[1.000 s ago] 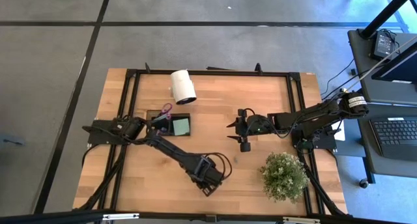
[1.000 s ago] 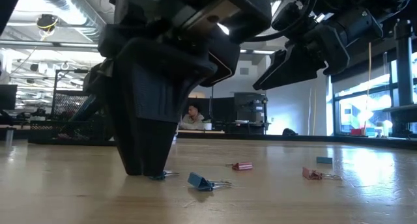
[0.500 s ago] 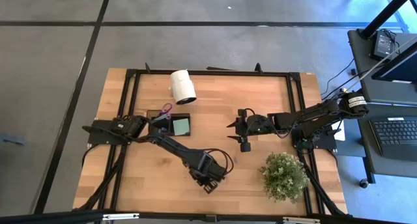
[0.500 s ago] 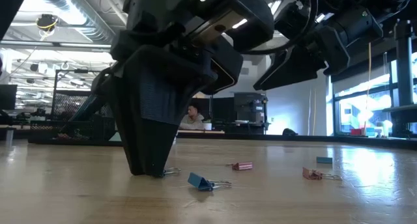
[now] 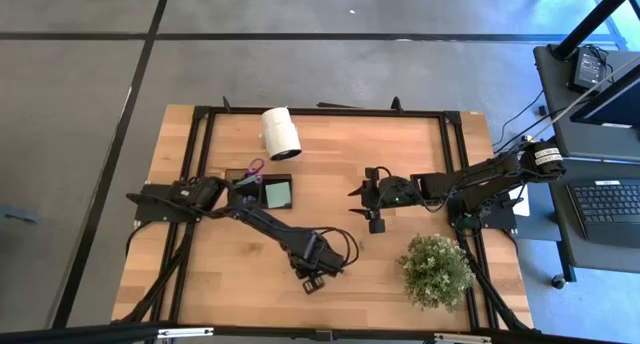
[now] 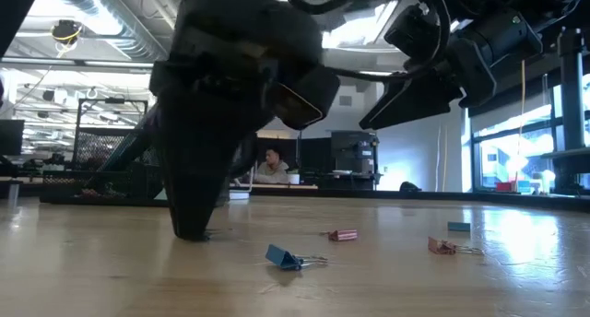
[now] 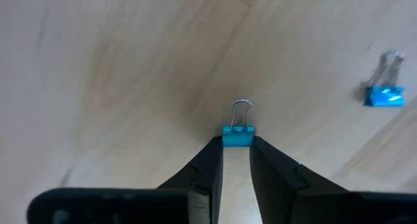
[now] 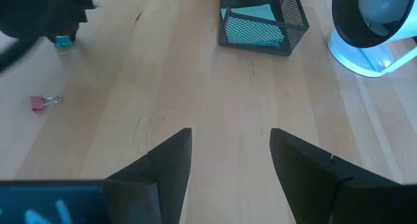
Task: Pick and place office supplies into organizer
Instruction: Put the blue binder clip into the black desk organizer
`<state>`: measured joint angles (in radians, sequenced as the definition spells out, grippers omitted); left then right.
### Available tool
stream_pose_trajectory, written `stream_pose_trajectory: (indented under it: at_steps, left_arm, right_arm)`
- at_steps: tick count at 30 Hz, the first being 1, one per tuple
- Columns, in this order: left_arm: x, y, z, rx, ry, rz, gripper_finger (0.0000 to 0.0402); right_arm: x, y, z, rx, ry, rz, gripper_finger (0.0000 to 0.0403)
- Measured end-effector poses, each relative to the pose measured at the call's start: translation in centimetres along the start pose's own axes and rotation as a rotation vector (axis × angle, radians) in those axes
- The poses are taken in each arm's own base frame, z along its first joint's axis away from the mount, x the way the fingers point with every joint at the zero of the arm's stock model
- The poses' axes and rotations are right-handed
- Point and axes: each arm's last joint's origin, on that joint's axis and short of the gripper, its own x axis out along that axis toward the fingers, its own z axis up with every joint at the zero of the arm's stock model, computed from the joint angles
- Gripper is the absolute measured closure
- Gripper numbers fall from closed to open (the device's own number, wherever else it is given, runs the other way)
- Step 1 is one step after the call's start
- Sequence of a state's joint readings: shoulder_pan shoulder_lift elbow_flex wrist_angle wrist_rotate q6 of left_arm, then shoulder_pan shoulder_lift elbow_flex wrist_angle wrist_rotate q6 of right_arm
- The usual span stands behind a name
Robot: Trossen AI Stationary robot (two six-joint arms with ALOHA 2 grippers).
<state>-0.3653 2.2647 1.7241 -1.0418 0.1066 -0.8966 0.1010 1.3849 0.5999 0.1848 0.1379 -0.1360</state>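
My left gripper (image 5: 312, 281) points straight down near the table's near edge, shut on a small blue binder clip (image 7: 237, 134). In the low view its fingers (image 6: 192, 227) reach the tabletop and hide that clip. A second blue clip (image 6: 286, 257) lies flat close by. So do two pink clips (image 6: 343, 235) (image 6: 442, 247). The black organizer (image 5: 262, 189) stands at the far left with a green sticky pad (image 8: 254, 19) inside. Purple-handled scissors (image 5: 254, 169) are at its far side. My right gripper (image 5: 365, 206) hovers open over the table's middle. My left gripper pinches the blue clip's body (image 7: 237, 138) between its two fingertips, one on each side. The fingers come from above, pointing down. The clip's wire handle (image 7: 241, 113) sticks out beyond the fingertips, and the clip lies on the wood.
A white desk lamp stands at the far side, beside the organizer. A bushy potted plant (image 5: 436, 270) stands at the near right corner. A small blue-grey piece (image 6: 458, 227) sits farther right. Black frame rails run along the table's edges.
My left gripper has turned about its own upright line and shifted a little toward the table's left and far edges, staying down at the tabletop. The clip's handle, seen beside its fingers a second ago in the low view, is now hidden behind them.
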Motion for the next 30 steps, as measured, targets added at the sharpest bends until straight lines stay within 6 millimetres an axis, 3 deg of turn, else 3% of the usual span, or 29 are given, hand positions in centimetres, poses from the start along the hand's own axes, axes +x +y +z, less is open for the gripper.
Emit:
stream_pose_trajectory:
  at_steps: [7,10,19,25,30]
  left_arm:
    - [-1.9,0.6,-1.8,0.103,-0.088,0.171,0.0336]
    - [-4.2,1.0,-3.2,0.124,-0.11,0.222,0.0336]
    - [-8.3,2.2,-6.7,0.234,-0.11,0.338,0.0336]
    - [-10.8,4.3,-9.2,0.211,-0.21,0.366,0.0336]
    - [-11.8,7.7,-11.2,0.187,-0.244,0.334,0.0336]
  right_arm:
    - [0.0,0.0,0.0,0.0,0.002,0.0,0.0193]
    - [0.0,0.0,0.0,0.0,0.003,0.0,0.0193]
    - [0.0,0.0,0.0,0.003,0.002,0.0,0.0193]
    - [0.0,0.0,0.1,0.029,-0.006,-0.001,0.0193]
    - [0.0,0.0,0.1,0.03,-0.007,-0.001,0.0193]
